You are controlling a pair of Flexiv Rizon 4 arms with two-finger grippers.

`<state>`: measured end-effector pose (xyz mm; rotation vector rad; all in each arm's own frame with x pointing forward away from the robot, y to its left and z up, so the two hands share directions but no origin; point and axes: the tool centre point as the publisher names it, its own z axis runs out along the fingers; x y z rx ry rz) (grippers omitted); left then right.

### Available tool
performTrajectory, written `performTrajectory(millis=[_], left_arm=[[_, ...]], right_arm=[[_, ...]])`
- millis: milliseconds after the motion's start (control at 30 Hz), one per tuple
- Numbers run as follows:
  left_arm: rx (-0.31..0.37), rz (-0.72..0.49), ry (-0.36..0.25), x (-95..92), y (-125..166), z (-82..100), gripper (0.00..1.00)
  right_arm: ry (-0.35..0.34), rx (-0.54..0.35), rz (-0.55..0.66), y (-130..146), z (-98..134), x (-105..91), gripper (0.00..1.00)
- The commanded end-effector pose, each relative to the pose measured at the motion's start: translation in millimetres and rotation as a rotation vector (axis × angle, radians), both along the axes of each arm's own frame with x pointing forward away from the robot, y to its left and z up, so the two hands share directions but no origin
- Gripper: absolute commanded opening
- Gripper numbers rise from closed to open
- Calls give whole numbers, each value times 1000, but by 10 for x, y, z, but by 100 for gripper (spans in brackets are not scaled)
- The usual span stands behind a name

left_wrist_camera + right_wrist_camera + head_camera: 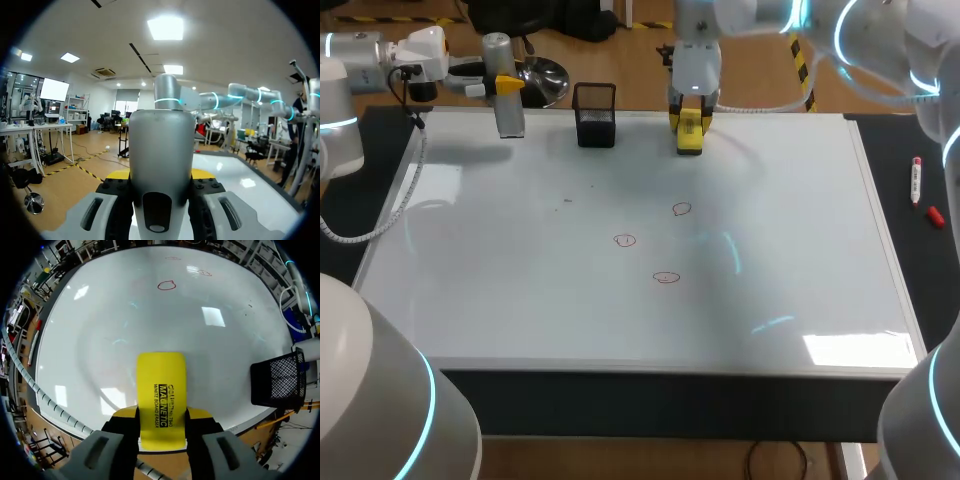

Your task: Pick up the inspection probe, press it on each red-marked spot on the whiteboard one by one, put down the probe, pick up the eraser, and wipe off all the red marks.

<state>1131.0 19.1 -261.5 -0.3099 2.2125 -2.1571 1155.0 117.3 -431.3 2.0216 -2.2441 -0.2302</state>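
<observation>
Whiteboard (520, 300) lies flat, three red marks (625, 240) mid-board. Left end effector (161, 187) clamps probe (161, 140) over far-left corner: rigid, smooth, probably slippery. Right end effector (161, 422) pinches eraser (161, 390) by its long sides at far edge: light, stiff.

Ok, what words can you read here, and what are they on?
"MAGNETIC": on the yellow eraser in the right gripper.
"WHITE BOARD ERASER": same eraser, smaller.
One more line there: too small to read.
Marker beside the whiteboard: nothing readable.
</observation>
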Motion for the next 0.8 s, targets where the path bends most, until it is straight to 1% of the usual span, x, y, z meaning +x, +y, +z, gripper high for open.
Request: performTrajectory(millis=[33,167,367,500,633,700,733,800], left_arm=[[0,-1,0,7,-5,9,0],[0,-1,0,7,-5,9,0],[0,-1,0,7,-5,9,0],[0,-1,0,7,-5,9,0],[0,-1,0,7,-5,9,0],[0,-1,0,7,-5,9,0],[0,-1,0,7,-5,9,0],[0,-1,0,7,-5,9,0]], right_arm=[[-3,-16,0,-29,-20,-28,0],[-18,-17,-44,-61,75,9,0],[-39,4,-123,-167,316,33,0],[-43,11,-156,-259,515,11,0],[-17,-1,-187,-372,671,-28,0],[-26,-14,-199,-427,740,-47,0],[-17,-25,-215,-457,778,-57,0],[-33,-34,-244,-515,848,-81,0]])
